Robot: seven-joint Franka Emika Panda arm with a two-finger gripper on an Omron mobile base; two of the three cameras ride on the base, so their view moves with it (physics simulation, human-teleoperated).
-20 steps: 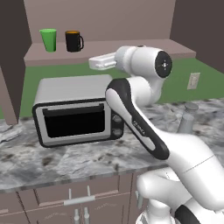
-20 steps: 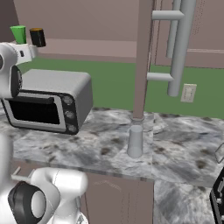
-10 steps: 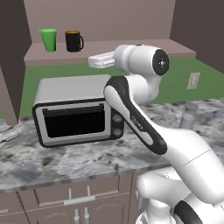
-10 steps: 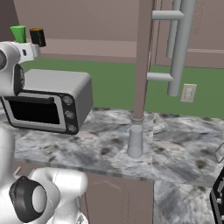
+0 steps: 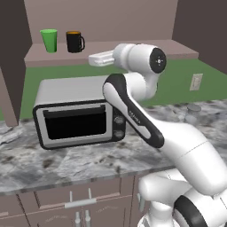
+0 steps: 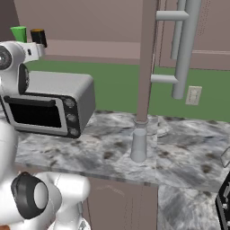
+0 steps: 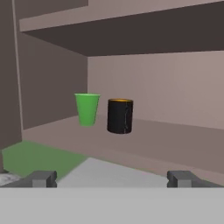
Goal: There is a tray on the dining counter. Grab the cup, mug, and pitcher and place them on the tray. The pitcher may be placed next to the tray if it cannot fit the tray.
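The bright green handleless cup [image 7: 87, 109] and the black cylindrical mug [image 7: 120, 115] with an orange inside stand close together on the brown wall shelf [image 7: 175, 144] above the silver toaster oven [image 5: 77, 111], while the tool [image 7: 111, 178] faces them, released wide and empty.

We see rendered kitchen: marbled counter [image 5: 66, 164] bearing toaster oven [image 5: 77, 113], cabinet drawers [image 5: 75, 206] below, wall shelf [image 5: 111, 51] holding cup [image 5: 49, 41], mug [image 5: 74, 41].
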